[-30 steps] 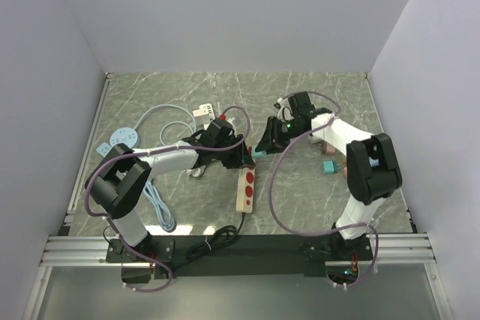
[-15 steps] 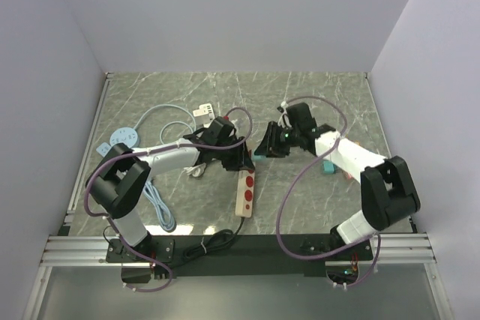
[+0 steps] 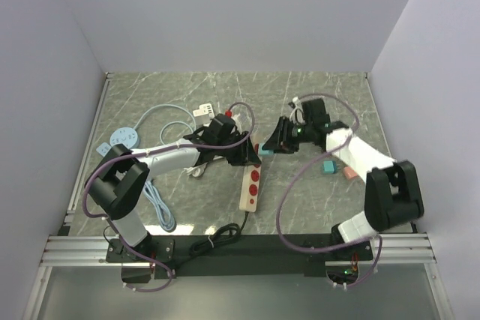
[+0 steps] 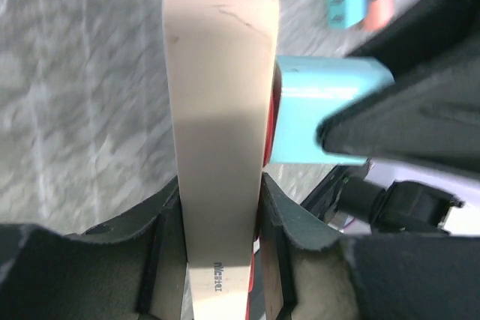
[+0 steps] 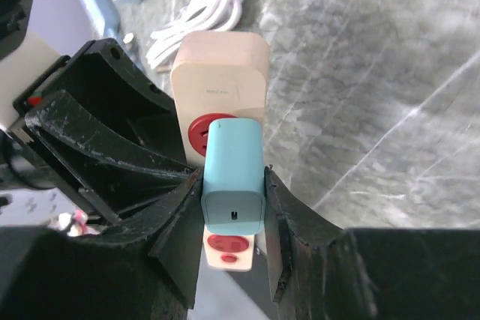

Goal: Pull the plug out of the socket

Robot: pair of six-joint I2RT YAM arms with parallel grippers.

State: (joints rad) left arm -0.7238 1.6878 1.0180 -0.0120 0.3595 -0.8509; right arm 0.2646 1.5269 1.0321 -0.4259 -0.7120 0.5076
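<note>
**Both tools clamped: the extraction step is in hand**

We have the left tool (image 4: pixel 217 219) pressed onto the sides of the beige power strip (image 4: pixel 220 95), bracing it. The right tool (image 5: pixel 232 196) pinches the teal plug (image 5: pixel 233 174), which sits against the strip's end red socket (image 5: pixel 204 130). We cannot tell if the pins are free. Next, we judge, comes a straight pull away from the strip's face, with the left side holding firm.

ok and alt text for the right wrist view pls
The right pincer clamps a teal plug sitting against a red socket of a beige power strip. The left pincer holds the strip from the left, over a grey marbled table with a coiled white cable.
</note>
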